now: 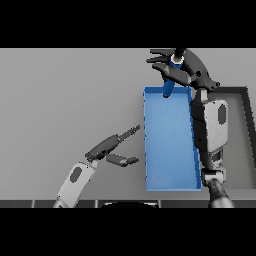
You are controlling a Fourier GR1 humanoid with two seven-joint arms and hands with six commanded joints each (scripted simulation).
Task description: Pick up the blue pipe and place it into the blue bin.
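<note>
The blue pipe hangs nearly upright in my right hand, whose fingers are curled round its upper part. Its lower end dips over the far end of the blue bin, a long rectangular tray lying right of centre on the grey table. My right arm reaches up along the bin's right wall. My left hand hovers left of the bin near the front edge, fingers straight and thumb spread, holding nothing.
A dark-rimmed grey tray lies right of the bin, partly hidden behind my right arm. The grey table stretches to the left and behind.
</note>
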